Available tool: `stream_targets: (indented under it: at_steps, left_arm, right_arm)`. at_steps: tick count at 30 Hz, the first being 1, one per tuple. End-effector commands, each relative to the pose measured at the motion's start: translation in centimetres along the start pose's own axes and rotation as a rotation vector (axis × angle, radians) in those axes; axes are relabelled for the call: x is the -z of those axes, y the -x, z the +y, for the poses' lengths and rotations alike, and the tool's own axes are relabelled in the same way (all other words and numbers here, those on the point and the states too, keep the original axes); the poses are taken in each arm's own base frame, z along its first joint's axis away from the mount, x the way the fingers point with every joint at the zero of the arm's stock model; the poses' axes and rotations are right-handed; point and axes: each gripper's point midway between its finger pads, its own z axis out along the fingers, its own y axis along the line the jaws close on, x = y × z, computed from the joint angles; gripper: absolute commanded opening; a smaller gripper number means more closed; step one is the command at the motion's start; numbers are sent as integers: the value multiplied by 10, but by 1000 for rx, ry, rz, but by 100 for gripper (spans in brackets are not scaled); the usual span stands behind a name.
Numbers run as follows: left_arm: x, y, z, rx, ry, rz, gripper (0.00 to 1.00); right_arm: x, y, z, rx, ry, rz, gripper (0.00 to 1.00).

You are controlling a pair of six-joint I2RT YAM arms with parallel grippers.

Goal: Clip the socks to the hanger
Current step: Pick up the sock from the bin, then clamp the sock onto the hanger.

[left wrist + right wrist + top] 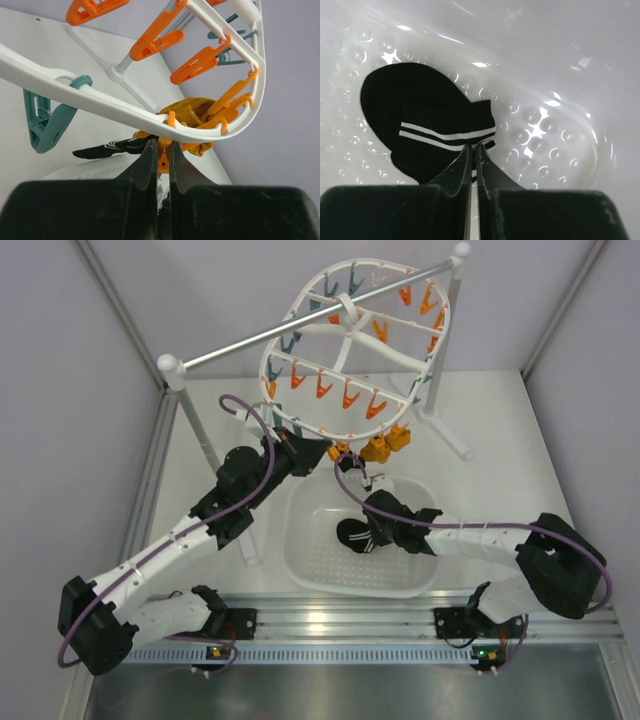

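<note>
The top external camera sits high above and behind the arm bases, facing steeply down at the worktop (500, 450), far enough off to hold both arms, the hanger (345, 315) and the basket (350, 588). The left wrist camera looks roughly level along the left pincer (162, 145), close under the hanger's rim, just beyond the clothespin (162, 162) between its tips. The right wrist camera looks down along the right pincer (474, 148) at the black sock (420, 110) at its tips. The overhead view shares that rim with the left view and the basket with the right

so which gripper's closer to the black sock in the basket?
Right. The right gripper is in the basket, shut on the black sock; the left gripper is up at the hanger rim, pinching an orange clothespin.
</note>
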Motion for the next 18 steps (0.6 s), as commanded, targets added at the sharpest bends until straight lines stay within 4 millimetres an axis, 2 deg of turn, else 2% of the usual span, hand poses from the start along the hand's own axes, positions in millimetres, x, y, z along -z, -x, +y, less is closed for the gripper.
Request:
stream_targets:
  at_steps: [1,5,6,9,18]
  left_arm:
    - [0,-1,4,20,9,-9,0]
    - [0,-3,3,17,4,-2,0]
    - [1,-2,3,16,6,-3,0]
    - [2,-5,5,17,7,5,0]
    - [3,-11,0,35,-22,32,0]
  right_arm:
    - [23,28,9,20,51,-96,0]
    - [55,55,16,55,128,-204,0]
    - [68,64,16,76,153,-248,0]
    - [91,79,17,129,196,-328,0]
    - [148,123,33,245,335,-580,0]
